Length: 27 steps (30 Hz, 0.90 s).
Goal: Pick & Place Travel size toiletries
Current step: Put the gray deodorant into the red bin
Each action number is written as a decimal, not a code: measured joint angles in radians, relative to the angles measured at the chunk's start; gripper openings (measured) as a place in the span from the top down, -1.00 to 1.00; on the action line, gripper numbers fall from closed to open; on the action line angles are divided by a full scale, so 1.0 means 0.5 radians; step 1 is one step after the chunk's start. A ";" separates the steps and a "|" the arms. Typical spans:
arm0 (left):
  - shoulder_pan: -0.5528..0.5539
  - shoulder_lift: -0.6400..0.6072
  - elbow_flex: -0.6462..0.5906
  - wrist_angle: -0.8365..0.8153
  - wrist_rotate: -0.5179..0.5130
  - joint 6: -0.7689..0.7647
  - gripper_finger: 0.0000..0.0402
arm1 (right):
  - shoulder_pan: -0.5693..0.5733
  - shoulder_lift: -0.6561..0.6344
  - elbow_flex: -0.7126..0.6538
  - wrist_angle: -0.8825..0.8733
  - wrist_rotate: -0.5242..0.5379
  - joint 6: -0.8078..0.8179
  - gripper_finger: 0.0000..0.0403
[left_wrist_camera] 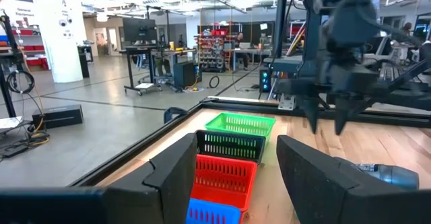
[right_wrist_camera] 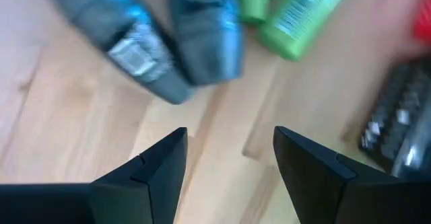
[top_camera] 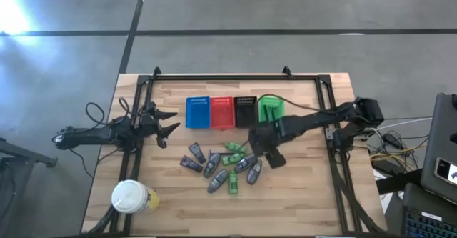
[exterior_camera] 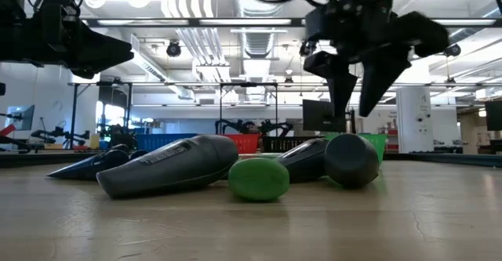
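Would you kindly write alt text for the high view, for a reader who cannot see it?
Seen from above, the right gripper, fingers open, hovers beside a pile of grey and green toiletry tubes at the middle of a wooden table. Behind the pile sit blue, red, black and green baskets. The left gripper waits open at the left; a white-lidded cup stands front left.

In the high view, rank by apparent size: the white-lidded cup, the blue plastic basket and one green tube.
1. White-lidded cup, the largest.
2. Blue plastic basket, slightly smaller in outline; close enough that I'd hedge.
3. Bright green tube, clearly smallest.
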 joint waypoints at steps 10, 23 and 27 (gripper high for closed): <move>0.000 0.000 0.000 0.000 0.000 -0.001 -0.06 | 0.192 0.080 -0.054 0.196 -0.010 -0.264 -0.37; 0.000 0.001 0.000 0.000 0.000 -0.001 -0.06 | 0.484 0.143 -0.025 0.422 0.010 -0.342 -0.69; 0.000 0.001 0.000 0.000 0.000 0.000 -0.06 | 0.493 0.236 -0.030 0.453 0.014 -0.426 -0.67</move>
